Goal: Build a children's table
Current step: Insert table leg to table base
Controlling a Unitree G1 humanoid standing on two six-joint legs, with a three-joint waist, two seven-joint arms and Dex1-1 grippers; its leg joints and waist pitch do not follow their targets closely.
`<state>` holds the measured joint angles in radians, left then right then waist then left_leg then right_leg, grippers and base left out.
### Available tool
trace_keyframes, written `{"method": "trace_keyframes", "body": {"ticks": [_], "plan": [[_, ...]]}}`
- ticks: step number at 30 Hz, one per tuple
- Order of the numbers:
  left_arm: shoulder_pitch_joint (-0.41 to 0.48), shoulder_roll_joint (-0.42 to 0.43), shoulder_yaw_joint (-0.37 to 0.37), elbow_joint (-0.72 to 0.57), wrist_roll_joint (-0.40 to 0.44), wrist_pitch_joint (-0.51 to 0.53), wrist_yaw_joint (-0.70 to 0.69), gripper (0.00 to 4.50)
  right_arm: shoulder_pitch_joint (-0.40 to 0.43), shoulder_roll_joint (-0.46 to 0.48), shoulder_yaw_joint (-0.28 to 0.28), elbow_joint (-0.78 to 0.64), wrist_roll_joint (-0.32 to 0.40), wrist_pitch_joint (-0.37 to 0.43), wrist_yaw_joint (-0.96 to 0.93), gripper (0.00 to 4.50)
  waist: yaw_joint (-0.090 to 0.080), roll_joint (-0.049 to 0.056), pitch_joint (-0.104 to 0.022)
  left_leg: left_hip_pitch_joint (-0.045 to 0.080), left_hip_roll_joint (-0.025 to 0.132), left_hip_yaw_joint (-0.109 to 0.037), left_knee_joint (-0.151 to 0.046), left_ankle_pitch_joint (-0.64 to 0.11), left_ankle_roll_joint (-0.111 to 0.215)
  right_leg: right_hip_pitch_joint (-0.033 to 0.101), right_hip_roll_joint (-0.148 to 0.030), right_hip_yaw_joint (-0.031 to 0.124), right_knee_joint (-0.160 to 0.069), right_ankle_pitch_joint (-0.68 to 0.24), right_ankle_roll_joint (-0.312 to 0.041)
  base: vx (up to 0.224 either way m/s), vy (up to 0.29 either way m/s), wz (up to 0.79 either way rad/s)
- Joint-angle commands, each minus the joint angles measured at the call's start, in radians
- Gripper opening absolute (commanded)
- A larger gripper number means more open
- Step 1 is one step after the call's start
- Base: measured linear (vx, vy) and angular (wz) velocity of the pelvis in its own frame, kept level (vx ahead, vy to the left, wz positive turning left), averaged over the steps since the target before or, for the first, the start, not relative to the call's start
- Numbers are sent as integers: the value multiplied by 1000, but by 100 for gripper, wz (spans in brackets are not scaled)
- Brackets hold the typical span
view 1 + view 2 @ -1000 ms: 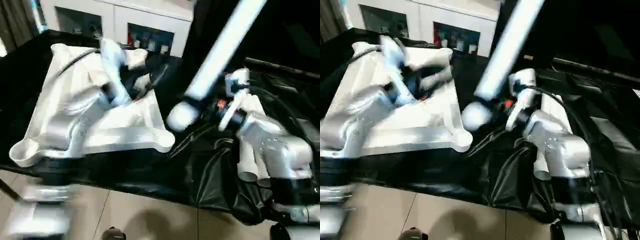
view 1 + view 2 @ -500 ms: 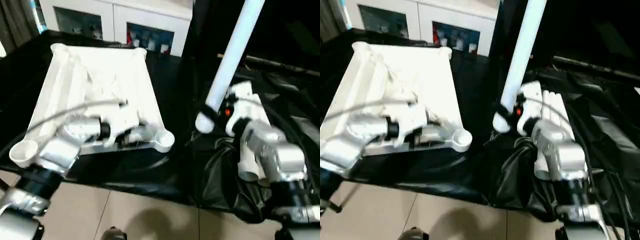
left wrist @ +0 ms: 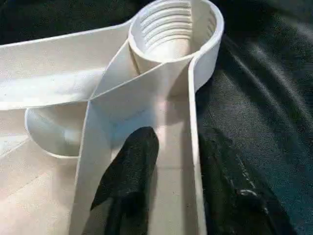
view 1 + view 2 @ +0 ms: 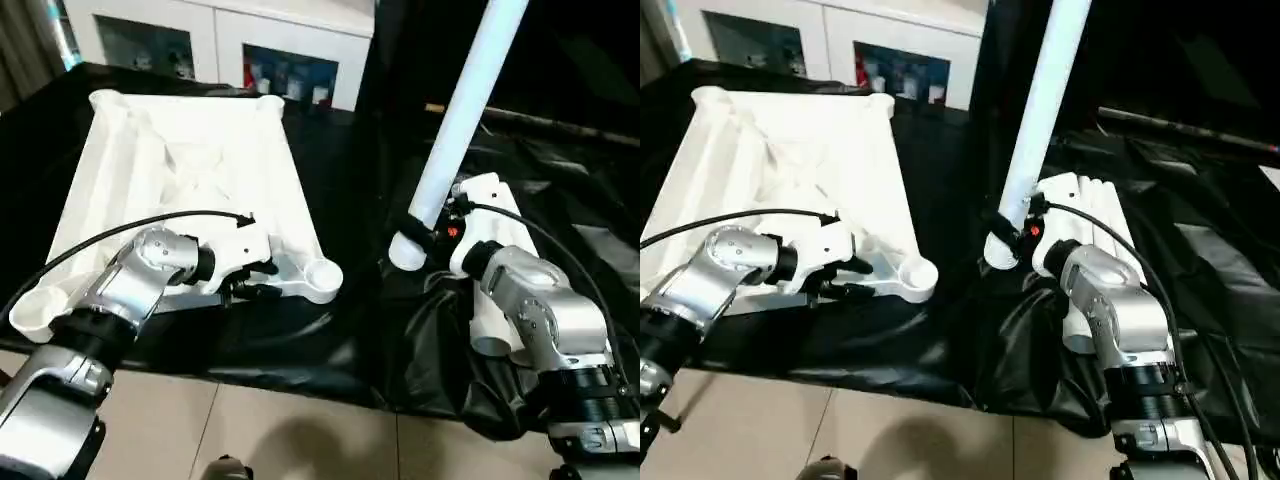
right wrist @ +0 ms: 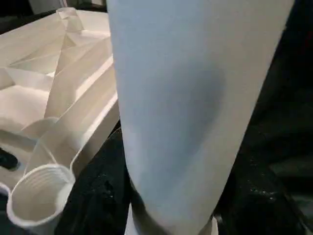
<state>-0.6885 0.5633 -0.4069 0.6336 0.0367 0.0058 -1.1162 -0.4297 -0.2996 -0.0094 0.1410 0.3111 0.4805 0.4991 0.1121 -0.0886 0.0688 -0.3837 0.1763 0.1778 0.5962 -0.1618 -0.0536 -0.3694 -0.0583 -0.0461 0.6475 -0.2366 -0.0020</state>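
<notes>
The children's table top (image 4: pixel 190 160) lies upside down, ribs up, on the black-covered bench. My left gripper (image 4: pixel 260 281) is at its near rim beside the near right corner socket (image 4: pixel 322 275). In the left wrist view its fingers (image 3: pixel 134 166) straddle the rim wall below that threaded socket (image 3: pixel 171 24); a gap still shows between the inner finger and the wall. My right gripper (image 4: pixel 428 228) is shut on a long white leg (image 4: pixel 465 100), which stands nearly upright with its thick end down, just right of the socket (image 5: pixel 39 191).
More white legs (image 4: pixel 1102 205) lie side by side on the black sheet under my right forearm. A white cabinet with glass doors (image 4: pixel 250 50) stands behind the bench. The bench's front edge drops to a tiled floor (image 4: pixel 250 430).
My left arm swung down from over the table top to its near rim, and its fingers have narrowed around the rim wall. The leg in my right gripper has tipped more upright.
</notes>
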Motion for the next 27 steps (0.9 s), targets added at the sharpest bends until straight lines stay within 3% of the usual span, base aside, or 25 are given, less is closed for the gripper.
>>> {"method": "trace_keyframes", "body": {"ticks": [1,5,9,14,17,18,22,23,25,27], "plan": [[-6,11,-2,13,6,18,-31,133,1,-16,-3,-30,7,13,7,188,-2,18,-75,34,61,-19,-74,-182,-58,33,-95,47,-67,15,-228,0,0,0],[1,22,7,13,5,5,-42,105,-1,-11,2,-32,7,17,12,188,-2,24,-74,34,62,-20,-75,-185,-59,31,-98,48,-69,-21,-222,0,0,0],[9,27,33,15,1,4,-36,77,-9,-1,8,-19,0,13,18,188,-1,23,-74,34,62,-19,-74,-176,-55,30,-98,48,-68,-3,-226,0,0,0],[19,39,50,-12,-17,23,-57,35,-20,4,13,-13,6,18,31,188,0,19,-72,34,62,-19,-75,-189,-54,28,-100,48,-71,-49,-220,0,0,0],[22,37,54,-5,-16,16,-58,31,-29,4,19,0,3,16,42,188,0,19,-71,34,62,-19,-76,-185,-53,27,-99,48,-71,-46,-219,0,0,0],[22,35,58,-4,-16,16,-56,12,-32,5,20,2,5,17,45,188,1,15,-72,34,62,-18,-75,-176,-50,27,-100,48,-69,-40,-219,0,0,0],[28,32,65,-19,-26,16,-62,0,-42,10,19,2,23,30,63,188,2,21,-72,33,62,-19,-75,-176,-47,27,-100,48,-69,-38,-218,0,0,0],[36,19,69,-63,-47,38,-81,0,-62,20,15,-6,70,71,104,188,-2,7,-72,33,63,-18,-76,-178,-42,29,-99,47,-69,-36,-222,0,0,0],[41,7,63,-93,-55,53,-88,0,-74,25,17,-11,98,99,132,188,-1,14,-73,29,64,-19,-74,-149,-26,30,-100,46,-66,-18,-225,0,0,0],[47,-7,56,-127,-64,73,-99,0,-87,26,24,-12,117,124,162,188,1,11,-76,30,63,-18,-71,-119,-17,31,-98,46,-61,18,-232,0,0,0]]}}
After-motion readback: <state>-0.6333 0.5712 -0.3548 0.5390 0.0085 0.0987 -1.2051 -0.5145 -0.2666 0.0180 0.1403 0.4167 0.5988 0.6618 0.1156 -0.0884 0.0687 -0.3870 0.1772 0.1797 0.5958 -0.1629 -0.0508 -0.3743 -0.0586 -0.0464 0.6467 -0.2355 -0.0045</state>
